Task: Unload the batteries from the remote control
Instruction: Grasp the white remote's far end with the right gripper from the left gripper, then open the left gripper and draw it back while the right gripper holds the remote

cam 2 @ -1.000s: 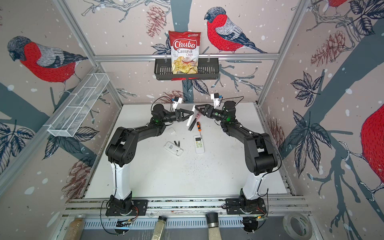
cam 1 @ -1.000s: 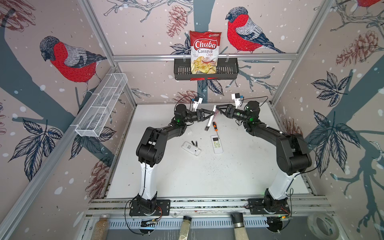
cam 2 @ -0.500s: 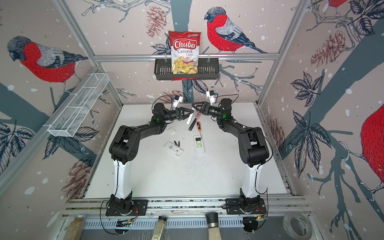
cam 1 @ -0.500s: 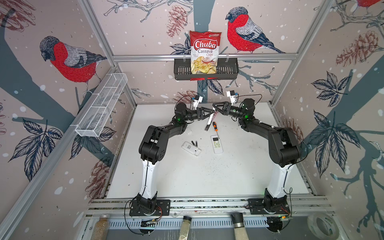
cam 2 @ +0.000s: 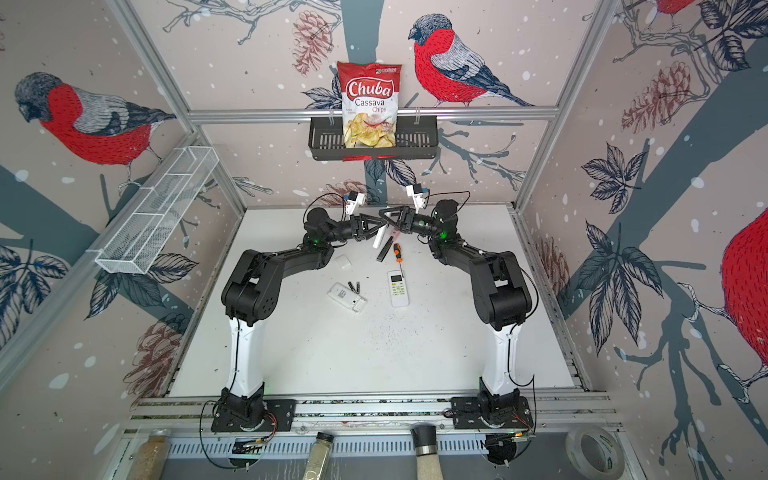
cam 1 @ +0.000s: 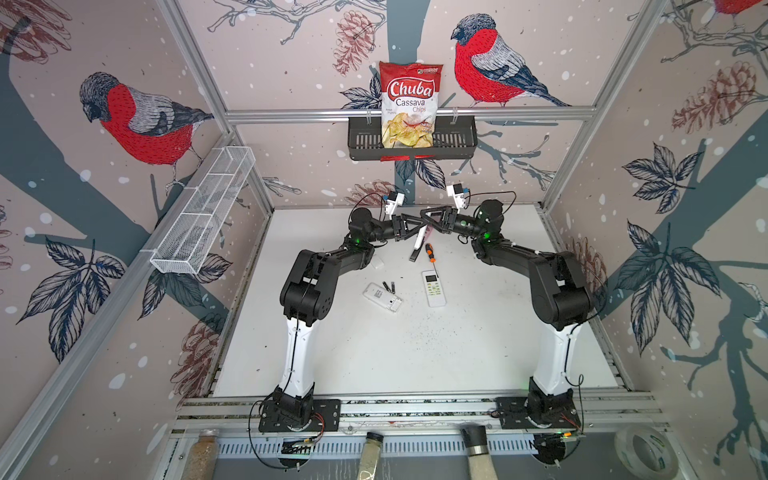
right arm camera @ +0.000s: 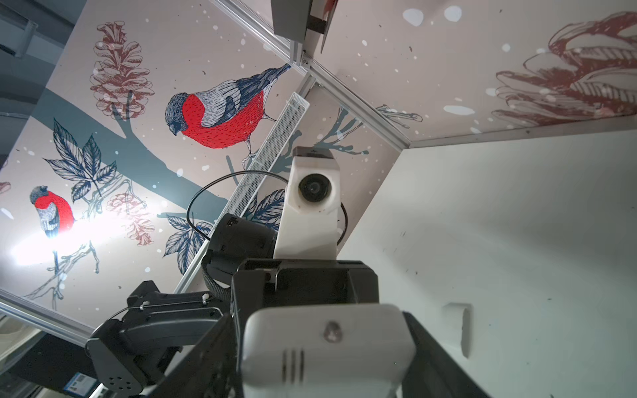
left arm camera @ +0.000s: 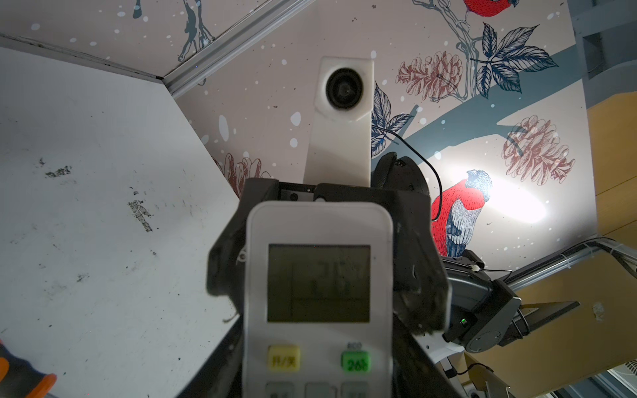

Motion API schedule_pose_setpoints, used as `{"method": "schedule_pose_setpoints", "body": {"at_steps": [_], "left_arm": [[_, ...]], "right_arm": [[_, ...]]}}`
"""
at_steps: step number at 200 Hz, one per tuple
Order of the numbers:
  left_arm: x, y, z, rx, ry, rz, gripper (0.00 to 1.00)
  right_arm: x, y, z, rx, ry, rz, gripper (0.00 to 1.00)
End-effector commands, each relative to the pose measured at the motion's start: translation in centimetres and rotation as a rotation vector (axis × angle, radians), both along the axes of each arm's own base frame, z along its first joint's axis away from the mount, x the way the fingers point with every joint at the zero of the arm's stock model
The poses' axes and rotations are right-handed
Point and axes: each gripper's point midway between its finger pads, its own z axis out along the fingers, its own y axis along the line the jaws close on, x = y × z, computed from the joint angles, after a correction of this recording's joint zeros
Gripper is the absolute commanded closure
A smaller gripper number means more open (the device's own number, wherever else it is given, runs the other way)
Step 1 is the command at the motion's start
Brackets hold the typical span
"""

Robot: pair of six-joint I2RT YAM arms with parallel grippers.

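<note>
A white remote control (left arm camera: 319, 227) with a grey display hangs in the air at the back middle, between both grippers. My left gripper (left arm camera: 317, 344) is shut on its sides. My right gripper (right arm camera: 324, 344) faces it from the opposite side, its jaws still closing round the remote's (right arm camera: 327, 341) top end. In both top views the two grippers (cam 1: 424, 226) (cam 2: 382, 216) overlap over the remote (cam 1: 419, 239). Two loose batteries (cam 1: 389, 286) (cam 2: 354, 285) lie on the table beside an opened white remote (cam 1: 382, 297). Batteries inside the held remote are hidden.
On the white table (cam 1: 415, 353) lie a second white remote (cam 1: 434, 289), an orange-and-black screwdriver (cam 1: 429, 251), a black bar (cam 1: 414, 254) and a small white cover (cam 1: 377, 262). A black basket with a chips bag (cam 1: 409, 104) hangs on the back wall; a wire shelf (cam 1: 199, 216) hangs on the left wall.
My right gripper has moved left to meet the left gripper, and its jaws have narrowed round the remote's top end. The left gripper has kept its hold on the remote.
</note>
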Motion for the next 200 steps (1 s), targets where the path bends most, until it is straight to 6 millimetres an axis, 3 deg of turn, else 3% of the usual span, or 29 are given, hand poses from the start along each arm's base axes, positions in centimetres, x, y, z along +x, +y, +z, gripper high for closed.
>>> {"method": "schedule_pose_setpoints", "body": {"at_steps": [1,41,101,127,147,161,182,200], "left_arm": [[-0.5,0.2,1.1,-0.027,-0.068,-0.01,0.49],[-0.5,0.2,0.8,-0.024,-0.064,-0.012,0.49],[-0.7,0.3,0.6,-0.023,-0.061,-0.013,0.49],[-0.8,0.3,0.6,-0.023,-0.06,-0.014,0.48],[-0.8,0.3,0.6,-0.021,-0.064,-0.014,0.39],[-0.9,0.3,0.8,-0.02,-0.081,-0.011,0.23],[-0.9,0.4,0.9,-0.001,-0.098,0.001,0.07],[-0.7,0.4,0.6,0.017,-0.097,0.016,0.02]], "right_arm": [[-0.1,0.2,0.8,0.022,-0.035,0.013,0.32],[0.1,0.1,0.9,0.038,-0.025,0.012,0.45],[0.3,-0.1,1.3,0.047,-0.028,0.0,0.5],[0.4,-0.2,1.3,0.048,-0.025,-0.003,0.59],[0.4,-0.2,1.2,0.048,-0.022,-0.006,0.62],[0.5,-0.3,1.2,0.048,-0.017,-0.011,0.64],[0.6,-0.6,1.3,0.053,-0.014,-0.018,0.66],[0.7,-0.8,1.4,0.06,-0.013,-0.025,0.68]]}}
